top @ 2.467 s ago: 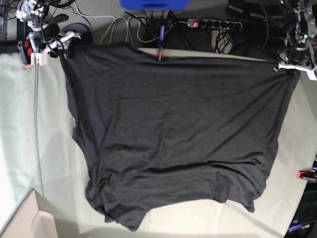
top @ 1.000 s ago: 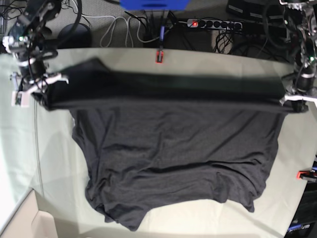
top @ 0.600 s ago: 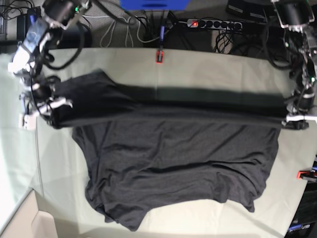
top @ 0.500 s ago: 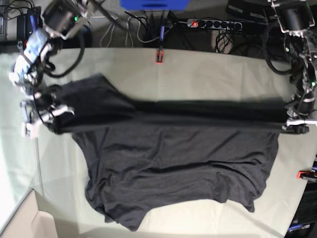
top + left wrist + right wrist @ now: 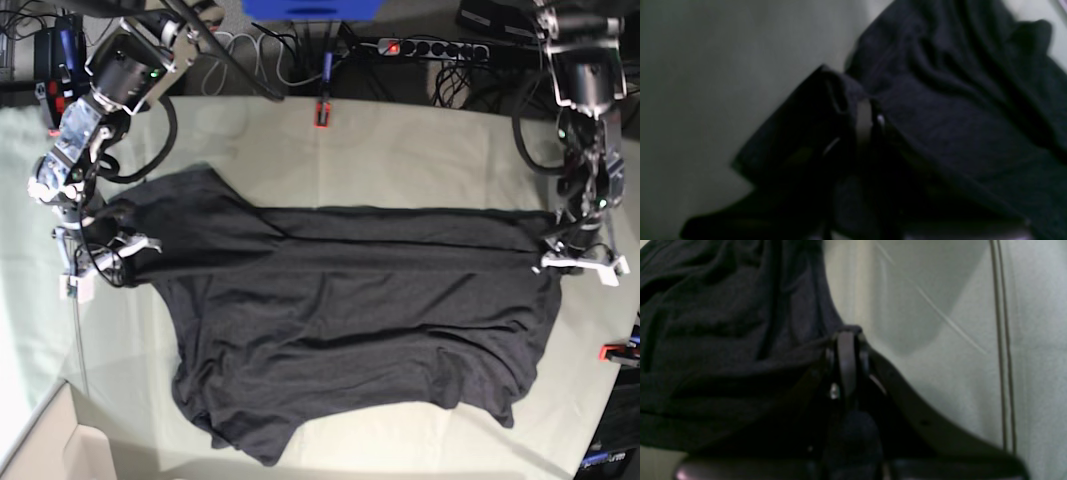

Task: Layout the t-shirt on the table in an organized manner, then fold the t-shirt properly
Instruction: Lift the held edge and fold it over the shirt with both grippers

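Right pincer clamped on t-shirt edge; table beneath.

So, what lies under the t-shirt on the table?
Under the t-shirt only the table shows, its pale green cloth reaching out on every side. Whatever lies beneath the dark fabric itself is covered; no print is visible.

Count on inspection: one t-shirt, one bench, two pincers, left and right, three red clamps, one power strip.
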Robot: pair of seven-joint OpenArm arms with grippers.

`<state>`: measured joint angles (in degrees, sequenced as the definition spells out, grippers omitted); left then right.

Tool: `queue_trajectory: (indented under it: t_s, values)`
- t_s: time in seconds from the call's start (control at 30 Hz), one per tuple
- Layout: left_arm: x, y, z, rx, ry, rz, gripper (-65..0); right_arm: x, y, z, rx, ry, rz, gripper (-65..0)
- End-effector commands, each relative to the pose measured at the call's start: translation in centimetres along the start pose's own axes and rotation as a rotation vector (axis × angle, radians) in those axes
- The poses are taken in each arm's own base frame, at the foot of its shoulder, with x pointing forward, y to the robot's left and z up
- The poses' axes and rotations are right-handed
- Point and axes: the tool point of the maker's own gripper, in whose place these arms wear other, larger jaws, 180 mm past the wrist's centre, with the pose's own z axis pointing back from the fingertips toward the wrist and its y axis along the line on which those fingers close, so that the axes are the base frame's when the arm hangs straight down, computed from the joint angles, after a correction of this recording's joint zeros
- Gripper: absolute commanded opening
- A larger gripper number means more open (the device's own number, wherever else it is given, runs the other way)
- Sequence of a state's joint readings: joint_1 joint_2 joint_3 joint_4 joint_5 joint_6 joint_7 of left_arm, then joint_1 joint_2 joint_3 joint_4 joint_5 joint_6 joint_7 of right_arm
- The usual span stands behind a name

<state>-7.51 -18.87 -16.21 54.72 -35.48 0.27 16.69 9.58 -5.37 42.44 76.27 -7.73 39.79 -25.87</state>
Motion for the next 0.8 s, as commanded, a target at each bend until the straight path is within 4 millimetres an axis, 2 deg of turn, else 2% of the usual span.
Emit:
queue_trajectory:
  t_s: [0.0, 0.07, 0.1, 0.3, 0.37, 0.43, 0.53, 0.7, 0.77]
  values:
    - [2.8, -1.2, -0.4, -0.028, -0.063, -0.009, -64.4, 2.2, -0.1, 0.0, 0.003, -0.062, 0.009, -65.0]
    - [2.7, -1.2, -0.8, -0.026, -0.048, -0.033, -61.9, 2.2, -0.1, 0.0, 0.002, -0.059, 0.010, -64.8]
    - [2.7, -1.2, -0.8, -0.027, -0.046, -0.044, -59.7, 2.2, -0.1, 0.0, 0.002, -0.059, 0.010, -62.7]
    - [3.4, -1.4, -0.6, -0.038, -0.057, -0.067, -33.1, 2.2, -1.3, 0.5, -0.020, -0.056, 0.024, -37.9]
    - [3.5, -1.6, -0.1, -0.047, -0.069, -0.073, -27.8, 2.4, -1.8, 0.8, -0.035, -0.065, 0.023, -32.3]
    - [4.6, -0.6, 1.0, -0.043, -0.105, -0.078, -25.9, 2.8, -2.9, 1.7, -0.071, -0.085, 0.013, -29.4]
    - [5.5, 0.7, 2.9, -0.033, -0.155, -0.069, -25.7, 2.8, -3.9, 3.0, -0.107, -0.098, 0.022, -28.8]
    - [4.0, 3.1, 4.1, 0.013, -0.148, -0.035, -25.6, 0.7, -3.8, 4.0, -0.119, -0.064, 0.024, -28.8]
    - [2.5, 3.6, 3.9, 0.026, -0.118, -0.025, -25.6, -0.3, -3.8, 4.3, -0.118, -0.043, 0.026, -28.8]
